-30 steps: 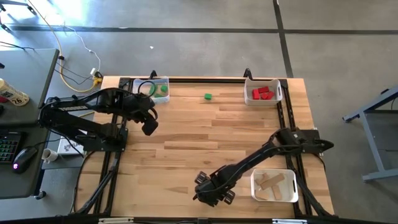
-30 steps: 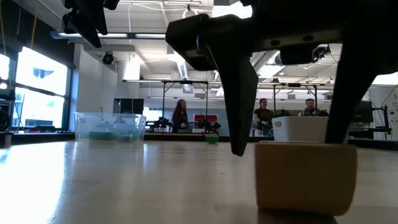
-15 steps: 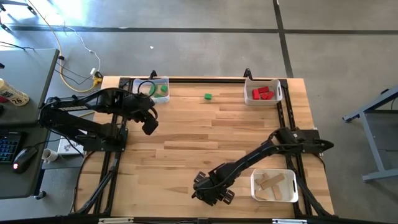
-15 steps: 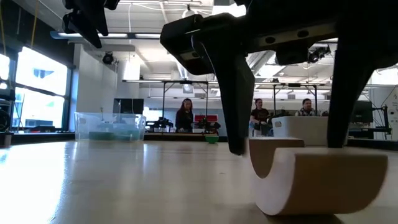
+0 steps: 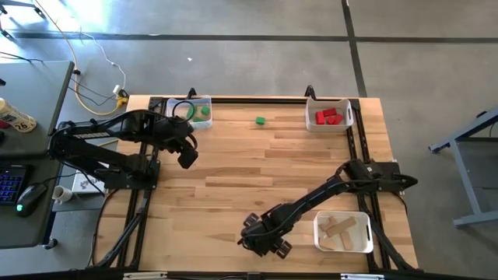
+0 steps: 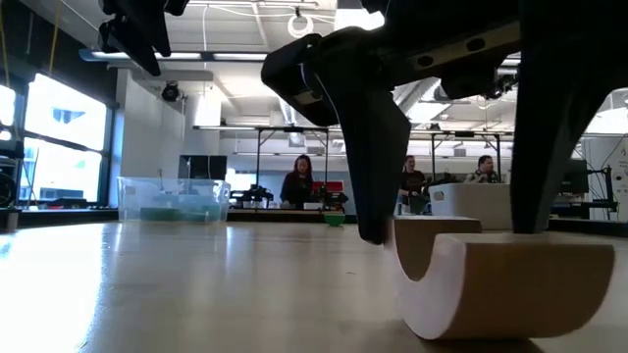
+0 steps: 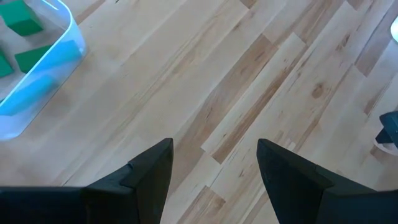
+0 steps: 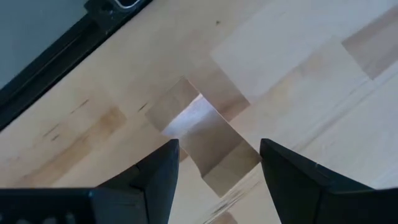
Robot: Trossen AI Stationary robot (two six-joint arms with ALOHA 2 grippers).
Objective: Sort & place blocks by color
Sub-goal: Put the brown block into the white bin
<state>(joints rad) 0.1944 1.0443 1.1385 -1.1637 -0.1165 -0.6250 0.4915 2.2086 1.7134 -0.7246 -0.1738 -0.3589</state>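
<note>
Pale butcher-block planks fill the table, with people moving about in the lab behind it. Your working hand is the right gripper, down near the table's front edge, its fingers spread wide and straddling a plain wooden arch block without gripping it. In the low view the arch lies tipped on its curved back, one finger just beside its raised end and the other past its far side; the right wrist view shows the block squarely between the two fingers.

Because the piece rests on a rounded face, I judge it will rock or roll if one finger arrives first. So centre the hand over it, turn the wrist until the fingers meet its flat sides, lower a touch, then close slowly and evenly. Once it is held, lift straight up and carry it to the bin of plain wood pieces, just beside this hand.

The left gripper waits open and empty near the green bin. One green block lies loose, well away from both hands.
</note>
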